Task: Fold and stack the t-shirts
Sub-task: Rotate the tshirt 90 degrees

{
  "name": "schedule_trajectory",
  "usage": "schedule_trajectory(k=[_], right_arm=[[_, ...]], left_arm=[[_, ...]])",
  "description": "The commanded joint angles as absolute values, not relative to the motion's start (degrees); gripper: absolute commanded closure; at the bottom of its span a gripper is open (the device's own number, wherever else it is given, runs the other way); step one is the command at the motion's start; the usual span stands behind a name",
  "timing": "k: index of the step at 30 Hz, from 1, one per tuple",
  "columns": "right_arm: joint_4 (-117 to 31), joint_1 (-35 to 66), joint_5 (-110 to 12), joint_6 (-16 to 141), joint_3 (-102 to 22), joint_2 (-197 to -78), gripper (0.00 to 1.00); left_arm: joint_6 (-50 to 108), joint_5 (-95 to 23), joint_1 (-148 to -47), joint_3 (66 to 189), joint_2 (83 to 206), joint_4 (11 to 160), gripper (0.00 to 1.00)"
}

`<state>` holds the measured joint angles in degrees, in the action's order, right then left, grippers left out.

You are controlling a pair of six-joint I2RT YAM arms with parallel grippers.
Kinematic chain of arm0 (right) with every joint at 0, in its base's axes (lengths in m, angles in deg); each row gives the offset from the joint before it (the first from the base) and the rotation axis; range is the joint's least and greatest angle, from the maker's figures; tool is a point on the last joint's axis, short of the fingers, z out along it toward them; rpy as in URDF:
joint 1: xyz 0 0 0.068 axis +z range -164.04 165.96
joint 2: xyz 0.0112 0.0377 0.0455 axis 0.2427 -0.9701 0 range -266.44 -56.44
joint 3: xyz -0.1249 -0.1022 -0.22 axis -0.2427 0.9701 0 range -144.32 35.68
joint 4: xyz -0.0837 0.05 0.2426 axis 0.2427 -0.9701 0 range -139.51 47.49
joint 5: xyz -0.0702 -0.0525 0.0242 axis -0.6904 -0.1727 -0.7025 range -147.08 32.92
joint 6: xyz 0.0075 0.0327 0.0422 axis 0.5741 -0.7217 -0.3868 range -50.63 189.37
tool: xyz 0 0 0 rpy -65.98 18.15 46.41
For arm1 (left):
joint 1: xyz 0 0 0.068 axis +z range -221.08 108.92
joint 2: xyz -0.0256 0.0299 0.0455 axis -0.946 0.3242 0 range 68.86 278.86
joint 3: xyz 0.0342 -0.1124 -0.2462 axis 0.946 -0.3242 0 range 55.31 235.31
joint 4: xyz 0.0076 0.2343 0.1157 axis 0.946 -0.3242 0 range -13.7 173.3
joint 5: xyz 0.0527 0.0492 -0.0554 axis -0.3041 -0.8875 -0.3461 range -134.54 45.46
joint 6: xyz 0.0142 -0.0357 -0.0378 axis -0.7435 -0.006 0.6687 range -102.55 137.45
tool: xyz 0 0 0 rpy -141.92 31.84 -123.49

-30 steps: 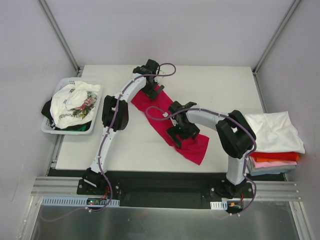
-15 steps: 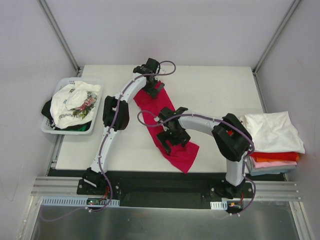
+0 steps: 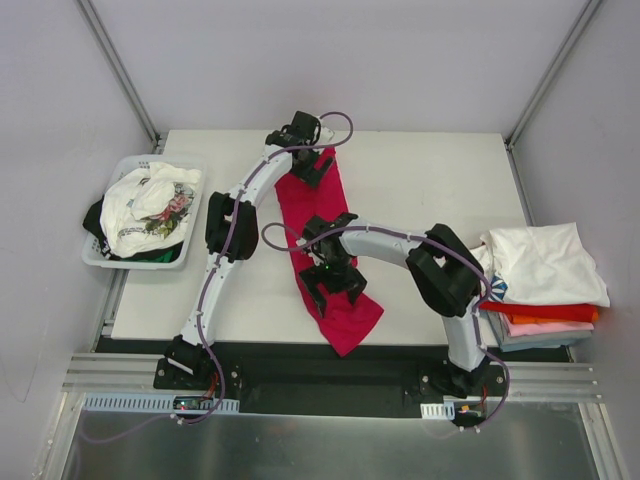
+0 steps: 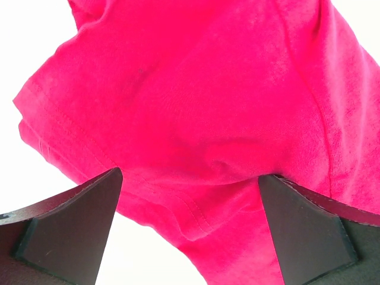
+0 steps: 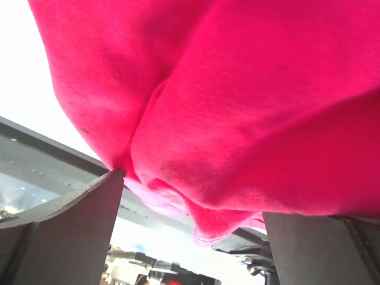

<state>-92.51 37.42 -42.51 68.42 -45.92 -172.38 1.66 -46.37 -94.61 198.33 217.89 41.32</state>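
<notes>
- Left gripper (image 3: 312, 165) hangs over the far end of the crimson t-shirt (image 3: 305, 205) with its jaws spread as wide as they go; its wrist view shows a hemmed edge lying between the fingers, nothing pinched
- Right gripper (image 3: 330, 278) is spread just as wide at the near half, cloth bulging between its fingers, with no pinch that I can see
- Crimson t-shirt lies as a long narrow strip down the middle of the table (image 3: 430, 180), its near tip reaching the table's front edge
- Step in hand, as I judge it: straightening the strip before the cross fold. To do it well, each gripper should close on every layer at a hem rather than just the top one, keep the strip taut between them, and lay one end onto the other with the edges matched
- Folded stack (image 3: 545, 290) sits at the far right edge of the table, a white shirt on top; the white basket (image 3: 100, 255) at the left holds a white printed shirt (image 3: 150, 205) over dark cloth
</notes>
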Motion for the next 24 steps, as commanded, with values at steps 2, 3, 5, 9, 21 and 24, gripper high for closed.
schedule_trajectory(k=[2,3,5,9,21,24], right_arm=[[-82.24,40.97,-35.45,67.43,-47.19,-180.36,0.04],[-82.67,41.15,-35.54,67.44,-47.89,-180.54,0.04],[-82.85,41.15,-35.37,66.91,-49.56,-180.98,0.04],[-84.52,41.59,-35.63,67.0,-53.08,-182.47,0.04],[-86.54,42.12,-39.15,67.61,-63.54,-185.37,0.04],[-87.33,42.12,-40.73,68.14,-65.47,-185.55,0.04]], left_arm=[[2.51,-43.05,-94.37,200.85,218.71,43.84,0.01],[2.43,-43.05,-94.46,200.85,218.71,44.01,0.01],[1.99,-43.05,-94.9,200.94,218.71,44.45,0.01],[1.98,-42.52,-95.17,201.12,218.8,45.33,0.01],[1.81,-39.01,-96.75,202.0,218.54,47.61,0.01],[1.46,-38.74,-97.1,202.17,218.18,47.79,0.01]])
